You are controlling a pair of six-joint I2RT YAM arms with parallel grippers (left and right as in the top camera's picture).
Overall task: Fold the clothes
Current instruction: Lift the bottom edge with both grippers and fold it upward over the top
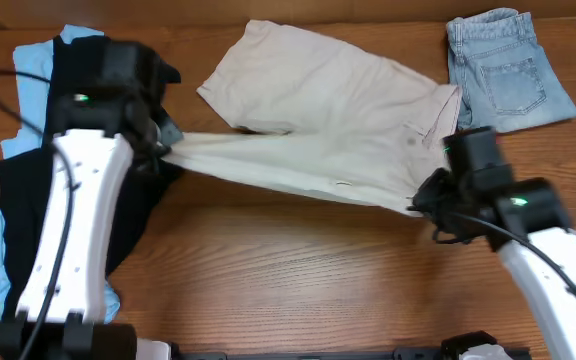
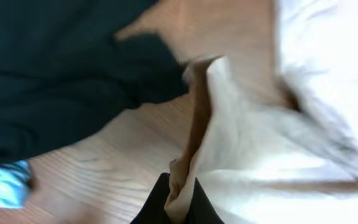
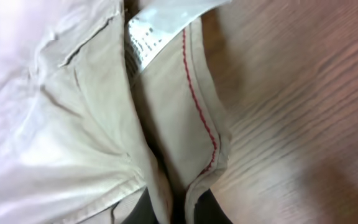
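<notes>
1. The left end effector (image 1: 165, 150) is closed. Its fingers pinch one edge of the beige shorts (image 1: 328, 120); in the left wrist view the cloth comes up from between the fingertips.
2. From this grip the shorts run as a long, stretched band across to the right end effector (image 1: 420, 203).
3. The right end effector is closed as well. It holds the opposite end of the shorts, and in the right wrist view a folded edge with a red seam (image 3: 199, 106) goes down between its fingers.
4. A white label (image 3: 166, 22) sits on the cloth just beyond that grip, beside the red seam.
5. The rest of the shorts lies spread on the tabletop (image 1: 288, 270), on the far side of the line between the two end effectors. One leg lies to the right of the left end effector.
6. The black garment (image 1: 18, 205) lies beside and below the left end effector, and a corner of it comes close to the pinched edge.
7. The blue garment (image 1: 33, 60) lies under the black one, on the outer side of the left end effector.
8. The denim piece (image 1: 508, 70) lies folded beyond the right end effector, just beside the shorts. I cannot tell whether the two touch.
</notes>
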